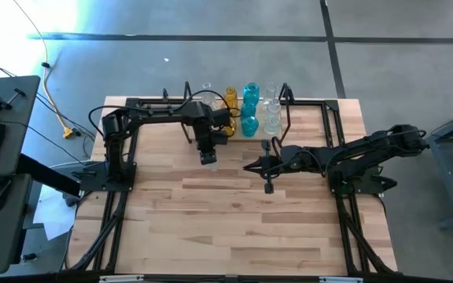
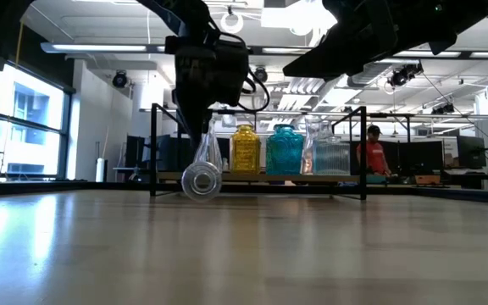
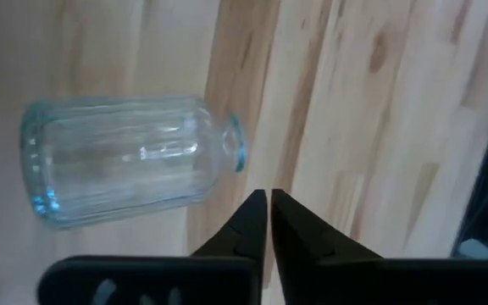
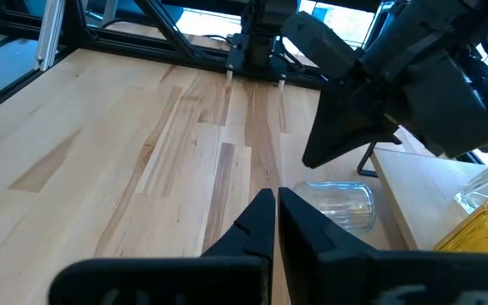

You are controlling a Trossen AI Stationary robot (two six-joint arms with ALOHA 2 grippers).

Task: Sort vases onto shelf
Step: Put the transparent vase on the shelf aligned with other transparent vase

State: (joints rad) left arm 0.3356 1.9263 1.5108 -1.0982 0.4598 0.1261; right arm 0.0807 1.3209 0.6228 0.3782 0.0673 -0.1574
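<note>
Left gripper has its fingers pressed together with nothing between them, hanging well above the table. Below its tips is a clear vase lying on its side on the wood, ribbed glass, neck pointing toward the fingers but not touching them as far as the left wrist view shows. In the low view that same vase sits on the table in front of the shelf, round base facing the camera, with the left arm coming down right over it. From above, the left gripper is a bit in front of the shelf's left half.

Right gripper is closed too, fingertips touching, empty. In the high view it sits near the middle of the table, in front of the shelf's right part and well apart from the left one. The right wrist view looks across the wood at the left arm and the lying vase beyond its tips.

The shelf runs along the far edge of the table. Standing on it: an amber vase, a teal vase, and clear ones to the right of those. The high view shows more than one teal and more than one clear bunched together, but the exact count is hard to call since they overlap.

A person in a red top shows in the room behind the shelf.
</note>
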